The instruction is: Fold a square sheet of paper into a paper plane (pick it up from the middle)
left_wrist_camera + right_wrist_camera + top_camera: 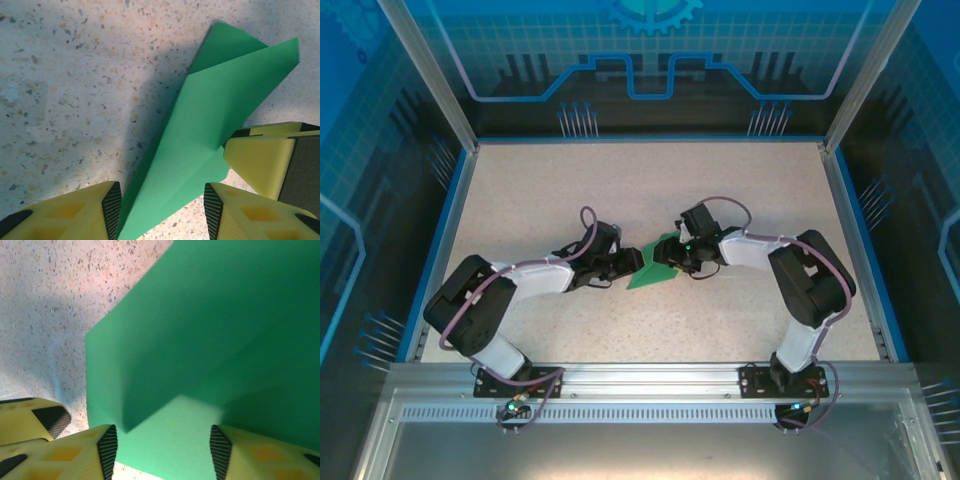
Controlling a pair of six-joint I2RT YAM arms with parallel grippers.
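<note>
While on table (75, 100), green paper plane (200, 135).

The paper plane (200, 135) by the left gripper (162, 212) is thin green paper, smooth and not shiny, with sharp folds. That gripper's fingers (75, 215) are smooth yellow plastic with black ribbed pads (112, 206) on the inside. The right gripper (163, 450) looks the same. The table (65, 100) under both hands is dull, speckled and grainy, like stone. The left arm (470, 305) behind its hand is shiny black and white plastic.

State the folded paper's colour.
The paper is plain bright green, best in left wrist view.
</note>
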